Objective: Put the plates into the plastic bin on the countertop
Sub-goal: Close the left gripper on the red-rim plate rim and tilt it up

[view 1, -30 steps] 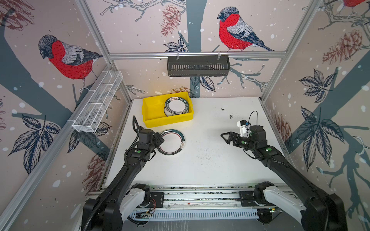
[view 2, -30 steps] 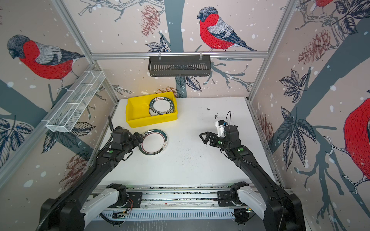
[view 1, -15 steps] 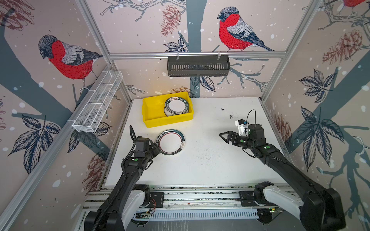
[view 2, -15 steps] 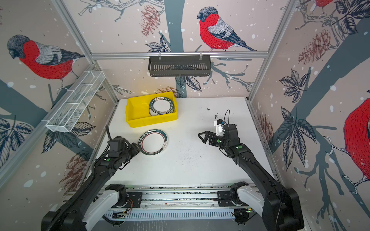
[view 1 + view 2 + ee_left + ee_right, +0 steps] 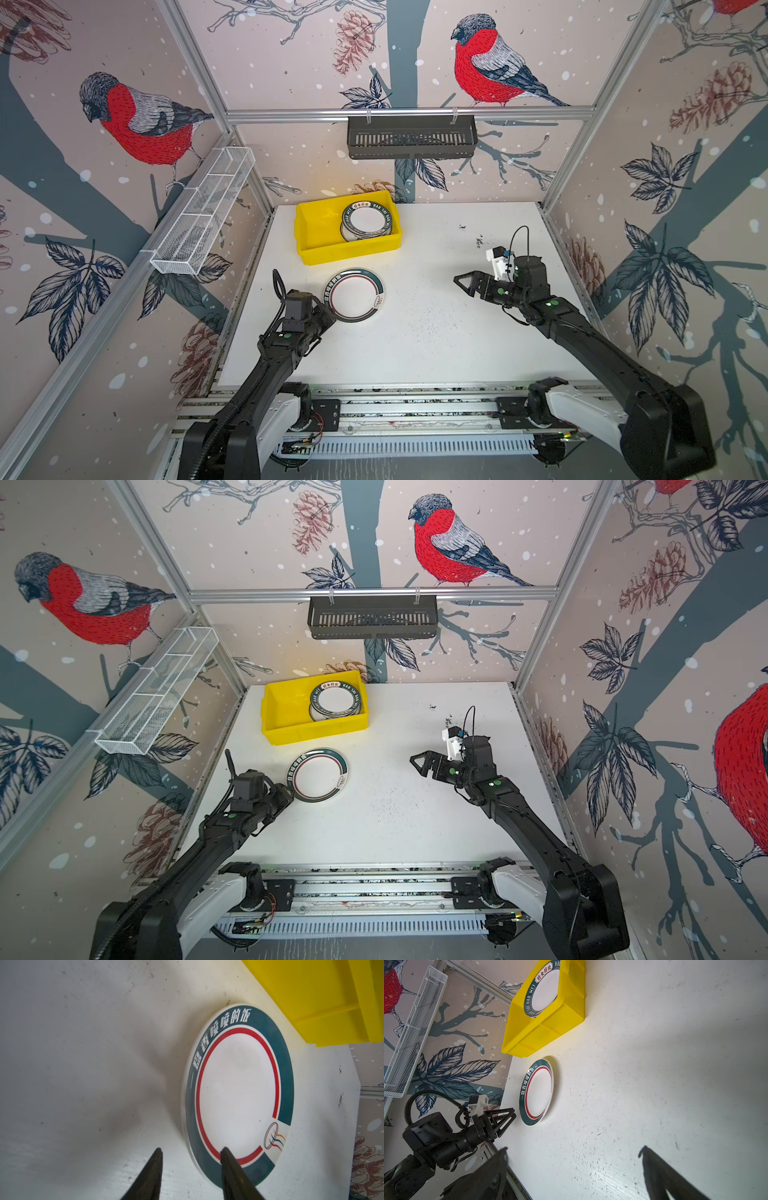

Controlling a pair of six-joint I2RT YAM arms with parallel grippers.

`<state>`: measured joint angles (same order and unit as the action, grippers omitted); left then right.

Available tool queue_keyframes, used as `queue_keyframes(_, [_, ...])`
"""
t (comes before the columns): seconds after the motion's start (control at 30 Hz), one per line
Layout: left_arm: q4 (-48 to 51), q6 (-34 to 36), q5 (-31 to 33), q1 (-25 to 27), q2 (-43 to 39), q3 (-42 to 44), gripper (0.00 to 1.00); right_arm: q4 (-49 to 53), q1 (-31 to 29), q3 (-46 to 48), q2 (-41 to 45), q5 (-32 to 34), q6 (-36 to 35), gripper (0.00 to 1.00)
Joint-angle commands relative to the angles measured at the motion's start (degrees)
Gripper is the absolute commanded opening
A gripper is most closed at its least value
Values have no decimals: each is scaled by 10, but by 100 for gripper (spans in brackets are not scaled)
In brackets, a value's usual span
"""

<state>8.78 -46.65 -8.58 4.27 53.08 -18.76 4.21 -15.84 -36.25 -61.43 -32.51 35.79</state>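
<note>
1. one plate [image 5: 354, 296] lies flat on the surface [image 5: 436, 332] just in front of the yellow bin [image 5: 316, 245]; likely stiff, glazed, slippery, breakable, so pinch its rim.
2. the left claw [image 5: 191, 1151] stands half open astride that rim, holding nothing; the right claw [image 5: 574, 1148] gapes wide, empty, well right of the bin.
3. count: one plate outside the bin, a stack [image 5: 367, 220] of at least two inside it.

Bullfinch wallpaper [image 5: 291, 50] around me.
Black slotted basket [image 5: 411, 137] hangs on the back rail [image 5: 291, 114]; white mesh basket [image 5: 203, 212] lines my left.
</note>
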Motion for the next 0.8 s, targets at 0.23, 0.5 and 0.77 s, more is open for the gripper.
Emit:
queue_keyframes(0.23, [-68,-6,7,-2,37,6,32,-2,0,-2,5,5,-4,100])
queue_keyframes(0.5, [-103,-18,22,-2,38,20,27,5,0,0,15,9,-4,100])
queue_keyframes(0.77, [-134,-15,28,-2,78,18,26,9,0,1,22,13,-1,100])
